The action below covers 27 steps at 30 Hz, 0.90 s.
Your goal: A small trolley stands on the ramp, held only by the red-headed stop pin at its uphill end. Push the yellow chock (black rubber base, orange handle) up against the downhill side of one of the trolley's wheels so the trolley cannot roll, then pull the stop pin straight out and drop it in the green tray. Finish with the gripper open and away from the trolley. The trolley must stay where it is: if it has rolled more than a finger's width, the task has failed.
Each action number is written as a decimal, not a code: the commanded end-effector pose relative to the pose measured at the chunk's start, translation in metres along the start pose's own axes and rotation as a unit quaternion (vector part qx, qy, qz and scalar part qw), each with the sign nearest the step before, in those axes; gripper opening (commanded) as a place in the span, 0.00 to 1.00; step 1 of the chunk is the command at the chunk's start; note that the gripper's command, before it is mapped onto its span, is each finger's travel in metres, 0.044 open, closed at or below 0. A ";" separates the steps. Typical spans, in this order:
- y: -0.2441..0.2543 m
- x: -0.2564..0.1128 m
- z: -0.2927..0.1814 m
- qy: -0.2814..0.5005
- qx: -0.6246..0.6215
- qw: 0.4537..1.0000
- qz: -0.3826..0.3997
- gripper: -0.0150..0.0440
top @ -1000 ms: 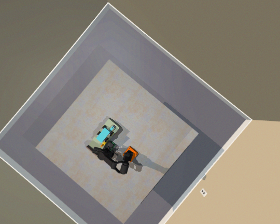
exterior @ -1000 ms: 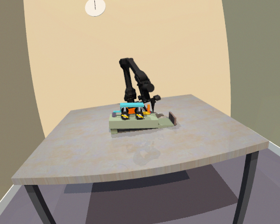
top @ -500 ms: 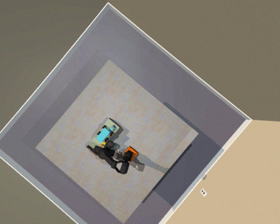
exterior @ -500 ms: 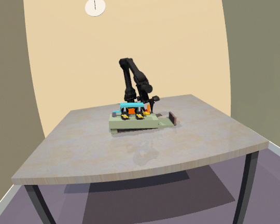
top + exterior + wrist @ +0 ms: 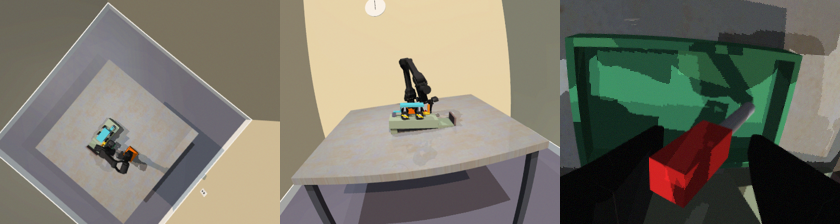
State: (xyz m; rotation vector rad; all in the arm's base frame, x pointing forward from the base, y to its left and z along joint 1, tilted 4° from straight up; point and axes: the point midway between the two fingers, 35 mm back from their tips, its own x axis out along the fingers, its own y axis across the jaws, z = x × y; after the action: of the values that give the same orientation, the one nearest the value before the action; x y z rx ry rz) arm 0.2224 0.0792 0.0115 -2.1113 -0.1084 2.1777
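Note:
The cyan trolley [image 5: 103, 135] [image 5: 411, 105] stands on the pale green ramp [image 5: 93, 143] [image 5: 413, 124]. The chock, with yellow body and orange handle [image 5: 428, 108], is at the trolley's downhill wheels; it also shows in the overhead view [image 5: 103, 143]. Contact with a wheel is too small to tell. My gripper [image 5: 707, 139] is open over the near side of the green tray [image 5: 625, 82]. The stop pin's red head [image 5: 690, 162] lies between the spread fingers, with a gap on the right side only. Its grey shank [image 5: 741, 116] points into the tray. Whether the head rests on the near wall is unclear.
A brown end stop [image 5: 452, 118] stands at the ramp's low end. The arm's orange base plate [image 5: 133, 153] is beside the ramp. The arm bends over the tray and hides most of it in the overhead view. The trolley and chock are close to the hand.

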 end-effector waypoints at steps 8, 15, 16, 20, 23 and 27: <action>0.006 0.003 0.000 -0.001 -0.002 1.000 0.000 0.58; 0.009 0.005 0.000 -0.001 -0.002 1.000 0.000 0.58; 0.010 0.006 0.000 -0.001 -0.002 1.000 0.000 0.58; 0.011 0.007 0.001 -0.001 -0.002 1.000 0.000 0.58; 0.013 0.008 0.001 -0.001 -0.002 1.000 0.000 0.58; 0.015 0.009 0.001 -0.001 -0.002 1.000 0.000 0.58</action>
State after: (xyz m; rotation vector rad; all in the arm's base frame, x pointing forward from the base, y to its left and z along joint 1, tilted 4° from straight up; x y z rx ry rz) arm 0.2221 0.0673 0.0027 -2.1119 -0.1084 2.1770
